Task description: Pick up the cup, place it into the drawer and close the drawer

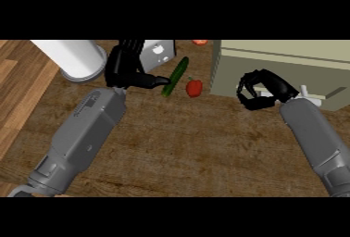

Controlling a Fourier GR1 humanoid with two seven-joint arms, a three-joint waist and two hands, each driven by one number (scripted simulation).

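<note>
Biggest of all, a brown wooden counter (178,148) filling the view. On it at the right, a big pale drawer box (287,69) with a dark handle (335,92) on its front. From the bottom edge, two grey forearms: the left forearm (85,139) slanting toward the top middle, the right forearm (318,139) leaning toward the drawer box. At the top left, a tall white roll (71,53) standing on a round grey base. Next to that, the left hand (126,67), black, fingers straight and pointing up, thumb sticking out sideways, holding nothing, thumb tip just beside a long green cucumber (176,76). Behind the left hand, a flat grey thing (160,50) with a white mark. In front of the drawer box, the right hand (279,90), black, fingers and thumb curled in together like a ring, pale box front showing through the ring. Just right of the cucumber, a small red veggie (194,88). At the top edge, another red bit (199,42). Poking out beside the right wrist, a small white thing (309,98), mostly hidden; cannot tell whether that is the cup
</note>
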